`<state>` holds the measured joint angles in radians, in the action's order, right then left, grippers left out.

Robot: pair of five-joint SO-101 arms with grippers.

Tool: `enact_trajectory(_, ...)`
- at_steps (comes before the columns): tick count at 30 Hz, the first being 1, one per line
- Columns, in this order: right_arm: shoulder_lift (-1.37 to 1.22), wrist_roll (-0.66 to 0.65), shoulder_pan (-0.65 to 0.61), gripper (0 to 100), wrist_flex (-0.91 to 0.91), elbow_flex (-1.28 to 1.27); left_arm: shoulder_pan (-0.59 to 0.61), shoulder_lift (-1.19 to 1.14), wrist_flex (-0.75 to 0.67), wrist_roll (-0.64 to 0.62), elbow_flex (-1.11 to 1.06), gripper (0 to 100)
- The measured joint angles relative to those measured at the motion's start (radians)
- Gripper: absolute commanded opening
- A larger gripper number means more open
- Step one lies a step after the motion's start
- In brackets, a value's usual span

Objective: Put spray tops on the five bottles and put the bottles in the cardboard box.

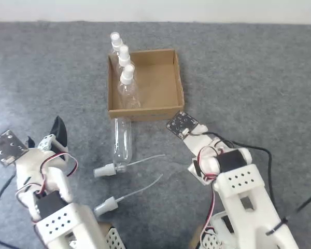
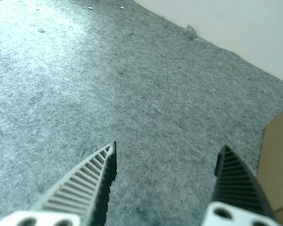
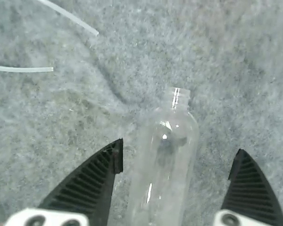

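The cardboard box stands at the table's middle back. Three clear bottles with white spray tops line its left wall. An uncapped clear bottle lies in front of the box. Two loose spray tops with long tubes lie nearer the arms. My left gripper hangs open over bare carpet, left of the box. My right gripper is open, its jaws on either side of another uncapped bottle that lies flat with its neck pointing away.
Grey carpet covers the table. The box's corner shows beside my left gripper. Two tube ends lie beyond the bottle at my right gripper. The right arm covers the ground under it in the high view.
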<state>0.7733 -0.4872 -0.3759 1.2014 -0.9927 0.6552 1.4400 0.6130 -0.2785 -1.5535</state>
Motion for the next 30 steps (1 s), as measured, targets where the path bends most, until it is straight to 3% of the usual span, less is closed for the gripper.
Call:
enact_trajectory(14,-0.367,0.008,0.0,31.0,0.008,0.146,0.0,0.0,0.0,0.0,0.0,32)
enact_trajectory(30,-0.502,0.014,0.0,24.3,-0.055,0.176,0.0,0.0,0.0,0.0,0.0,32)
